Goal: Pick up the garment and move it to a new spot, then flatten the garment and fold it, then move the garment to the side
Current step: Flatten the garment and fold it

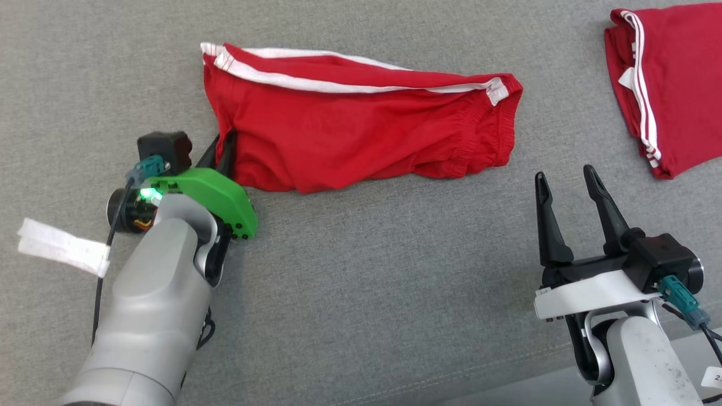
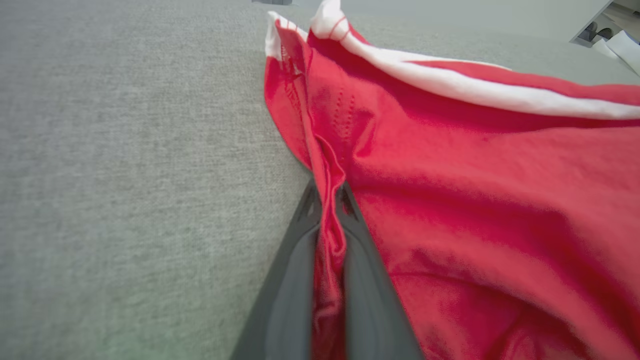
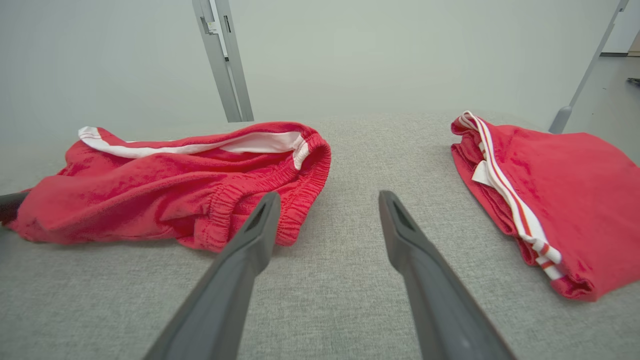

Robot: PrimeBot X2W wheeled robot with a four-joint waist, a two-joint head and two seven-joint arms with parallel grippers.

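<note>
The shorts (image 1: pixel 361 132) lie stretched along the bench (image 1: pixel 395 293), nearer its far edge than its near one. The leg hems point to the left end and the elastic waistband to the right. They look doubled over lengthwise, with 2 white stripes along the far side, but the cloth is rumpled, not smooth.

The left gripper (image 1: pixel 224 148) has closed almost fully on a pleat of red cloth at the near left corner of the shorts. The left wrist view shows the fabric pinched between its fingers (image 2: pixel 295 260). The right gripper (image 1: pixel 566 173) stands wide open and holds nothing, near the bench's near edge and short of the waistband.

This grip would suit lifting the shorts to a new spot, and equally tugging a corner to flatten or fold them. The pictures do not settle which. A neat, finished fold is not there. A second garment (image 1: pixel 671 84), red and folded, lies toward the far right corner.

The bench is covered in grey woven cloth. Behind its far edge stands a pale wall (image 3: pixel 375 50), with a metal post (image 3: pixel 222 60) in front of it.
</note>
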